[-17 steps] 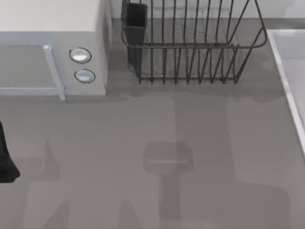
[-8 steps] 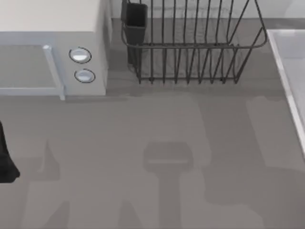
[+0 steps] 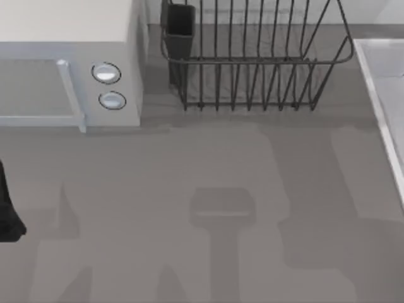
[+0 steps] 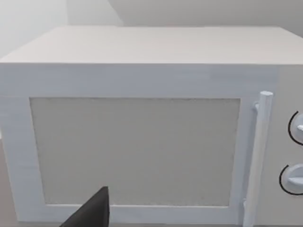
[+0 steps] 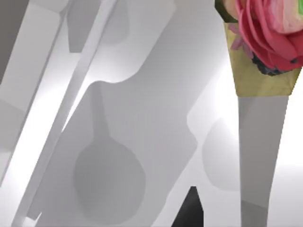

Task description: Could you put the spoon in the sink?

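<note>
Since a second ago, rightward-shifted table (image 3: 189, 158) shadows.

Grey table (image 3: 189, 170) — microwave (image 3: 69, 63), dish rack (image 3: 252, 63), perhaps sink (image 3: 385, 82)

The sink (image 3: 382, 95) is cut off at the right edge, perhaps mostly.

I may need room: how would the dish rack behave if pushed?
The rack looks like thin open wire, so probably light and stiff. Its wide base on the table suggests sliding rather than tipping.
</note>
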{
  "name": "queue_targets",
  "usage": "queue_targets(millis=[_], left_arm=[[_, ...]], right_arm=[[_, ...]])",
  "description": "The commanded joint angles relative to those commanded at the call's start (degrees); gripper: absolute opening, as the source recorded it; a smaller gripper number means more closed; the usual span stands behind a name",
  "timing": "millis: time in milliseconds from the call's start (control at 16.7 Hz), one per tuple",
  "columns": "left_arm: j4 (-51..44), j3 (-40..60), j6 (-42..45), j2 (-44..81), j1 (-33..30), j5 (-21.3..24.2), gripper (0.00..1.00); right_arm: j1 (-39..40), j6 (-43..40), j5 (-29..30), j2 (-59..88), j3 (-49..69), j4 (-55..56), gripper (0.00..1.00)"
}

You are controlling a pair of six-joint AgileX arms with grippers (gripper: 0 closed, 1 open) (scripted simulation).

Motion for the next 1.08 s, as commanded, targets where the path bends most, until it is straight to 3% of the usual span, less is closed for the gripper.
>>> queue_targets(millis=[720,1080], left_arm=[[0.0,0.0,0.0,0.0,0.0,0.0,1.00],[0.0,0.0,0.0,0.0,0.0,0.0,1.00]], right_arm=[[0.0,0.0,0.0,0.0,0.0,0.0,0.98],[0.0,0.0,0.0,0.0,0.0,0.0,1.00]])
